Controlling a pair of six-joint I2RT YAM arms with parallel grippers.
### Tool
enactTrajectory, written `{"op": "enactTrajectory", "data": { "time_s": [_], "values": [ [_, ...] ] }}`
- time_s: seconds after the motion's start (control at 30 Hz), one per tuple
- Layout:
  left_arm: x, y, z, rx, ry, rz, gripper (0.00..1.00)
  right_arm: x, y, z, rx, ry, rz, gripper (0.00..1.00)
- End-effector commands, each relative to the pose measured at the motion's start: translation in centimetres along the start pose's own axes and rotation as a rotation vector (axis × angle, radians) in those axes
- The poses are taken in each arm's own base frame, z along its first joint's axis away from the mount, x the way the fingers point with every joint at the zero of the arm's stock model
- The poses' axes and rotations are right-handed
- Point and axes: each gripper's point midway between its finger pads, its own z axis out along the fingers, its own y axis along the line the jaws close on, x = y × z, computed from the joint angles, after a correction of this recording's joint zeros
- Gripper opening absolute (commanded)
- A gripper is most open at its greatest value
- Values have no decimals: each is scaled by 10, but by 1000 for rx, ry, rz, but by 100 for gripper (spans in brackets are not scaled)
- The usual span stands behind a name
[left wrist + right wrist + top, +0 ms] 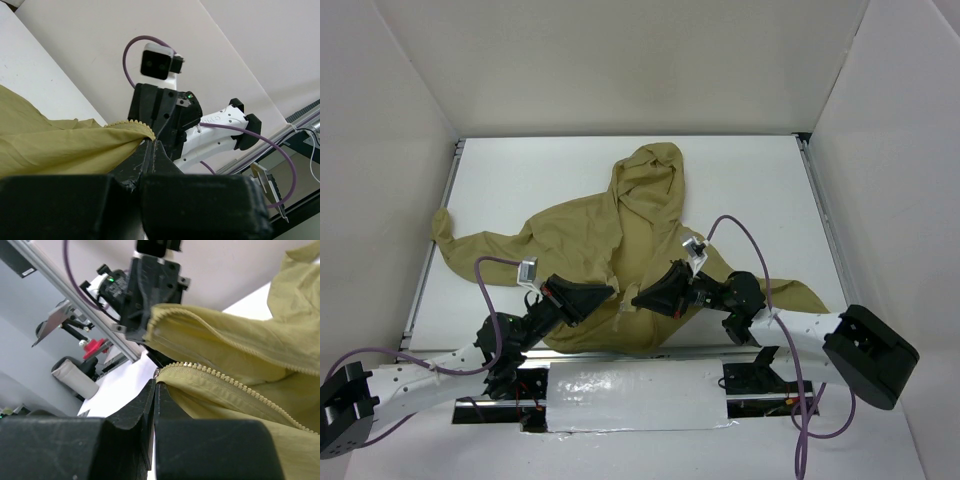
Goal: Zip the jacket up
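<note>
My left gripper (614,291) is closed. Its two fingers are pressed together, and the left wrist view shows no gap between them. It holds one front edge of the jacket (590,235), pinched at the fingertips. The toothed strip (131,123) of that edge enters the grip from the left of the tips, and the cloth hangs away on that same side.

My right gripper (640,298) is likewise closed, fingers together, clamped on the bottom end of the other front edge. The zipper teeth (225,380) lead away from its tips to the right.

The two grippers face one another with their tips just beside each other. Each wrist view shows the opposite gripper directly beyond its own fingertips. The two front edges are apart at this end.

The jacket lies spread on the white table (750,180), its body beyond both grippers. The hood (655,170) lies farthest beyond the tips. One sleeve (470,245) stretches out to the left of my left gripper. The second sleeve (805,297) lies to the right of my right gripper. A purple cable (745,235) loops above my right wrist.
</note>
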Motion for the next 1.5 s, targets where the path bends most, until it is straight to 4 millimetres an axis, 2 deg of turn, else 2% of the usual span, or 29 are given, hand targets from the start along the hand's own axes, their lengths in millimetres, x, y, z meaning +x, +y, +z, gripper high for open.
{"op": "enactTrajectory", "data": {
  "time_s": [0.0,0.47,1.47],
  "values": [
    [-7,-11,-2,55,-31,-14,0,-61,77,-2,-277,-212,-279,0],
    [-7,-31,2,133,-14,-51,0,-63,78,-1,-282,-222,-290,0],
    [-5,-29,4,128,-6,-68,0,-69,81,2,-289,-233,-311,0]
  ]
}}
